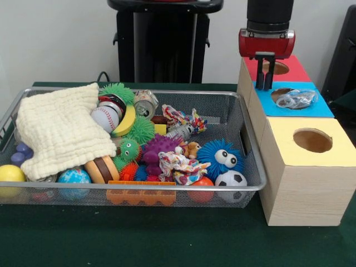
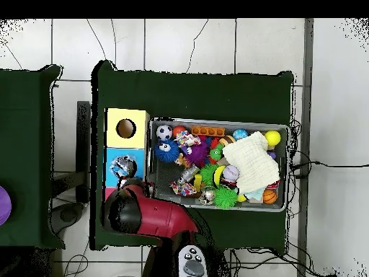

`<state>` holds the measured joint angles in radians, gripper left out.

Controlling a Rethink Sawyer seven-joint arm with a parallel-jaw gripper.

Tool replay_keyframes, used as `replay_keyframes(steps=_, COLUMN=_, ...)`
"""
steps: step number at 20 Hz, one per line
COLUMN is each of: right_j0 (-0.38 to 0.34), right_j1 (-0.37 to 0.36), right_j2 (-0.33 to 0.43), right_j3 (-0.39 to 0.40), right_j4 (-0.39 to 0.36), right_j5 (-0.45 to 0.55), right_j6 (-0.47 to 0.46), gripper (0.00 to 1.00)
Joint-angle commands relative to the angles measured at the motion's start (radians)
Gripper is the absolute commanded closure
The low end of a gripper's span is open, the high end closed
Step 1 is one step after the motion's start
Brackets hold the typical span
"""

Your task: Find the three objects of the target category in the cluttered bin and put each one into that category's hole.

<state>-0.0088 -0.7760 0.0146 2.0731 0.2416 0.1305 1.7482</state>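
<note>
My gripper (image 1: 265,83) hangs empty, fingers nearly together, over the blue-topped hole (image 1: 289,94); the crumpled clear plastic item (image 1: 297,99) perched there could jam.

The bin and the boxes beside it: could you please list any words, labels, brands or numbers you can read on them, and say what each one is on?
None can be read.
The crushed can at the back of the wire bin has markings, too blurred to read.
The patterned wrappers show colours only, no legible print.
The red, blue and yellow box tops are plain, without labels.
</note>
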Motion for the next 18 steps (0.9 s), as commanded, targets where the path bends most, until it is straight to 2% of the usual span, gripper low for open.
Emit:
replay_keyframes(steps=1, right_j0=-0.038, right_j1=0.031, right_j2=0.091, right_j3=0.033, right_j4=-0.036, right_j5=0.087, right_j6=0.105, gripper=0.0)
replay_keyframes(steps=8, right_j0=-0.039, right_j1=0.031, right_j2=0.091, right_j3=0.028, right_j4=-0.041, right_j5=0.088, right_j6=0.101, gripper=0.0)
replay_keyframes(steps=12, right_j0=-0.004, right_j1=0.006, right_j2=0.053, right_j3=0.015, right_j4=-0.025, right_j5=0.131, right_j6=0.121, gripper=0.0)
replay_keyframes(steps=14, right_j0=0.001, right_j1=-0.021, right_j2=0.05, right_j3=0.009, right_j4=-0.018, right_j5=0.18, right_j6=0.121, gripper=0.0)
replay_keyframes(steps=18, right_j0=0.015, right_j1=-0.123, right_j2=0.039, right_j3=0.004, right_j4=-0.002, right_j5=0.323, right_j6=0.138, gripper=0.0)
